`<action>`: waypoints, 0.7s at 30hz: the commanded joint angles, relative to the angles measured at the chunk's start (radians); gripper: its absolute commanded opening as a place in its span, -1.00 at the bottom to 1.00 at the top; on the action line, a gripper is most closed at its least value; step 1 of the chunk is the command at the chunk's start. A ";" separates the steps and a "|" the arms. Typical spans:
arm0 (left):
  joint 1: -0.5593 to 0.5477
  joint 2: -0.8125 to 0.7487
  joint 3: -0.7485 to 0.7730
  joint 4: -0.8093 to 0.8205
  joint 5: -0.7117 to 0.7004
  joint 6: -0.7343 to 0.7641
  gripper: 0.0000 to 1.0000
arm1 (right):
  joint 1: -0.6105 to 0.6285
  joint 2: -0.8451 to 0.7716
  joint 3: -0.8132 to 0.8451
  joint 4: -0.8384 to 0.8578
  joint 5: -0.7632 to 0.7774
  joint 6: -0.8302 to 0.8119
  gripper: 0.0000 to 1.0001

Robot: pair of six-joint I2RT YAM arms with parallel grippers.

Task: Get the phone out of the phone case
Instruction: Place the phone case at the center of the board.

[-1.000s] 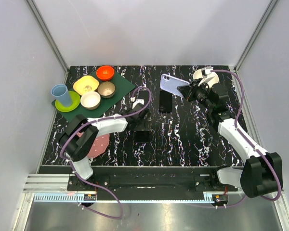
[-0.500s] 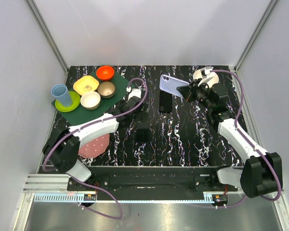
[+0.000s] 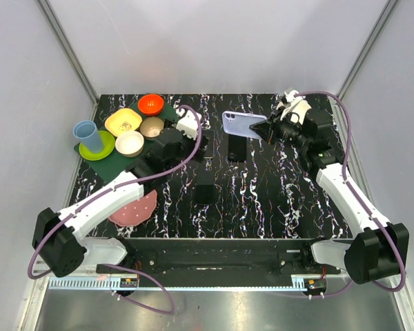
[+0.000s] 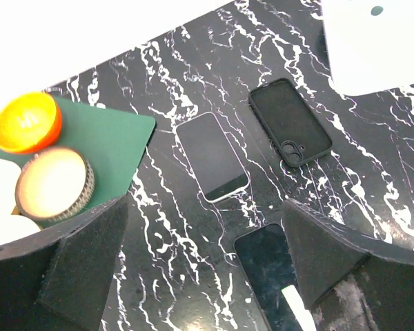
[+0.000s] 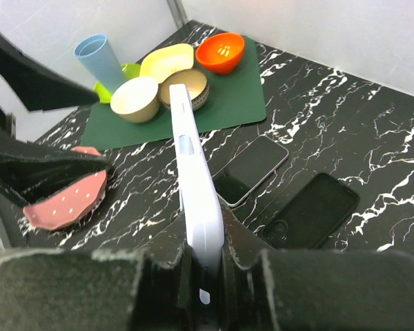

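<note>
The right end effector (image 5: 205,272) clamped one end of the pale lavender phone (image 3: 243,125), raised above the far table (image 3: 276,200). The left end effector (image 4: 207,252) gaped wide, empty, above a bare phone (image 4: 212,165) and a black case (image 4: 290,123).

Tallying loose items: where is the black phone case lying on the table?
Top view: the black phone case lies flat at mid-table, right of the silver-edged phone, near the lavender phone held by the right gripper.
</note>
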 commanded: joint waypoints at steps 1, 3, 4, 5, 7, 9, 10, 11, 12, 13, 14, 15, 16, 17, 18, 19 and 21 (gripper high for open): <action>0.032 -0.063 0.032 0.033 0.165 0.217 0.98 | -0.003 -0.026 0.085 -0.123 -0.119 -0.123 -1.00; 0.048 -0.075 0.051 0.007 0.261 0.255 0.98 | -0.003 -0.022 0.109 -0.187 -0.161 -0.161 -1.00; 0.053 -0.080 0.060 -0.016 0.282 0.272 0.98 | -0.003 -0.024 0.117 -0.239 -0.172 -0.194 -1.00; 0.056 -0.080 0.071 -0.033 0.308 0.283 0.98 | -0.005 -0.022 0.123 -0.258 -0.180 -0.208 -1.00; 0.062 -0.081 0.101 -0.086 0.403 0.310 0.98 | -0.005 -0.022 0.132 -0.322 -0.208 -0.264 -1.00; 0.065 -0.078 0.135 -0.128 0.516 0.336 0.98 | -0.002 -0.016 0.143 -0.373 -0.234 -0.307 -1.00; 0.064 -0.075 0.146 -0.172 0.556 0.362 0.98 | 0.001 -0.013 0.146 -0.420 -0.237 -0.344 -1.00; 0.065 -0.074 0.157 -0.192 0.588 0.369 0.98 | 0.003 -0.007 0.149 -0.448 -0.240 -0.366 -1.00; 0.065 -0.071 0.176 -0.209 0.657 0.373 0.98 | 0.004 -0.007 0.151 -0.468 -0.245 -0.384 -1.00; 0.065 -0.068 0.186 -0.246 0.691 0.389 0.98 | 0.004 -0.009 0.149 -0.503 -0.249 -0.418 -1.00; 0.065 -0.064 0.192 -0.258 0.720 0.392 0.98 | 0.007 -0.010 0.146 -0.519 -0.254 -0.435 -1.00; 0.065 -0.061 0.200 -0.266 0.769 0.393 0.98 | 0.011 -0.013 0.140 -0.534 -0.266 -0.448 -1.00; 0.065 -0.052 0.203 -0.280 0.789 0.390 0.98 | 0.012 -0.013 0.137 -0.560 -0.272 -0.474 -1.00; 0.065 -0.049 0.206 -0.284 0.806 0.390 0.98 | 0.020 -0.016 0.134 -0.575 -0.280 -0.490 -1.00; 0.064 -0.043 0.207 -0.287 0.838 0.390 0.98 | 0.026 -0.019 0.129 -0.592 -0.292 -0.505 -1.00; 0.064 -0.032 0.207 -0.294 0.852 0.389 0.98 | 0.032 -0.018 0.126 -0.623 -0.298 -0.533 -1.00; 0.064 -0.022 0.212 -0.298 0.898 0.389 0.98 | 0.055 -0.021 0.120 -0.646 -0.307 -0.554 -1.00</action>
